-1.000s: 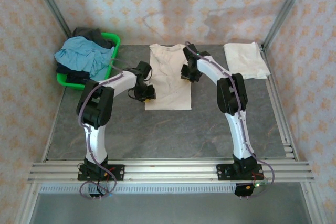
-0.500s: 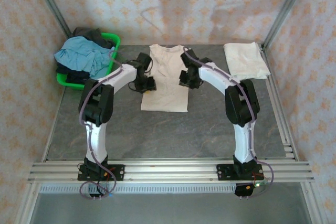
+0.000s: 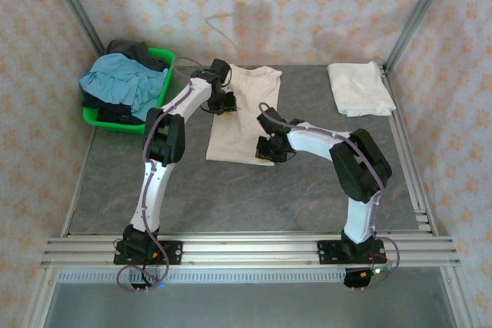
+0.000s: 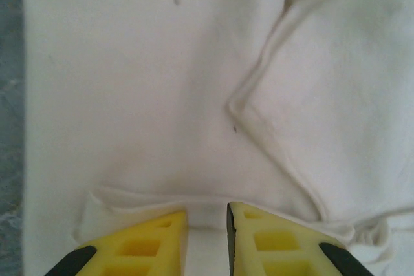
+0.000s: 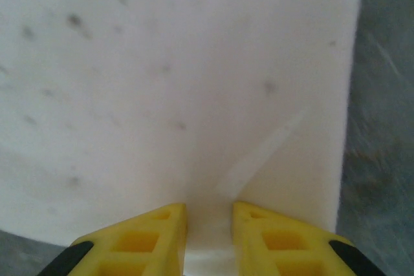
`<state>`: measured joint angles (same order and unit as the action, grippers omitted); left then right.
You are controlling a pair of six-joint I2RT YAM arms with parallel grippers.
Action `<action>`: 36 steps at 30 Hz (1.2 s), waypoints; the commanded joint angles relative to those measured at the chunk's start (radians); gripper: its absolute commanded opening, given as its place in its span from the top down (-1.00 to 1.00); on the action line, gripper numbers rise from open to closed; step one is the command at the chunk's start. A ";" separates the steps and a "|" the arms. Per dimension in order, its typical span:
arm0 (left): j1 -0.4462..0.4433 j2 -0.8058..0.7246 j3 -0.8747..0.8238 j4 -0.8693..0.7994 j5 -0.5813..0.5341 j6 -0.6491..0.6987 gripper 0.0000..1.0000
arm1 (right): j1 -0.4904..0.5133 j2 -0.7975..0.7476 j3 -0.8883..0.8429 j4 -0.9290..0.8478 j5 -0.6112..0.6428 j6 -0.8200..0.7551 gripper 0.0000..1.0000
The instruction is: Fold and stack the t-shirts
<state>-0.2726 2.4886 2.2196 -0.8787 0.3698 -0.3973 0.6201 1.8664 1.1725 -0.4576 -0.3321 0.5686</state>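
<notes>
A cream t-shirt (image 3: 242,124) lies flat mid-table, collar toward the back wall. My left gripper (image 3: 223,105) sits at its left shoulder. In the left wrist view the yellow fingers (image 4: 152,240) stand close together on a raised fold of the t-shirt (image 4: 129,95), with a sleeve hem (image 4: 272,140) running beside them. My right gripper (image 3: 267,151) is at the near right hem corner. There its fingers (image 5: 278,240) are parted over the t-shirt (image 5: 162,95), and a crease runs away from them. A second cream t-shirt (image 3: 360,88) lies folded at the back right.
A green basket (image 3: 164,54) at the back left holds a light blue garment (image 3: 119,82) and a dark garment (image 3: 131,50). Metal frame posts stand at the back corners. Bare grey tabletop (image 3: 246,197) stretches in front of the shirt.
The left gripper moved from the shirt's lower left edge back to its left shoulder. The right gripper moved from the right sleeve area down to the near hem corner.
</notes>
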 commanded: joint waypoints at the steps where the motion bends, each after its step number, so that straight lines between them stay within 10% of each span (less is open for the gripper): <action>1: 0.018 -0.008 0.049 -0.100 -0.059 0.037 0.50 | 0.007 -0.055 -0.058 -0.098 0.080 -0.005 0.48; 8: 0.023 -0.223 -0.126 -0.073 -0.104 0.047 0.37 | 0.007 -0.146 -0.047 -0.129 0.120 -0.003 0.37; 18: -0.055 -0.631 -0.835 0.147 -0.111 -0.001 0.02 | 0.009 -0.136 -0.099 -0.086 0.120 0.033 0.07; 30: -0.082 -0.677 -1.105 0.376 0.044 -0.093 0.02 | 0.027 -0.078 -0.114 -0.033 0.094 0.050 0.08; 36: -0.086 -0.710 -1.167 0.391 0.049 -0.115 0.21 | 0.027 -0.047 -0.073 -0.046 0.084 0.046 0.41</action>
<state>-0.3443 1.7973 1.0908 -0.5430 0.3679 -0.4831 0.6342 1.7721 1.0695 -0.5297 -0.2237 0.6075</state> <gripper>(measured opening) 0.421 0.330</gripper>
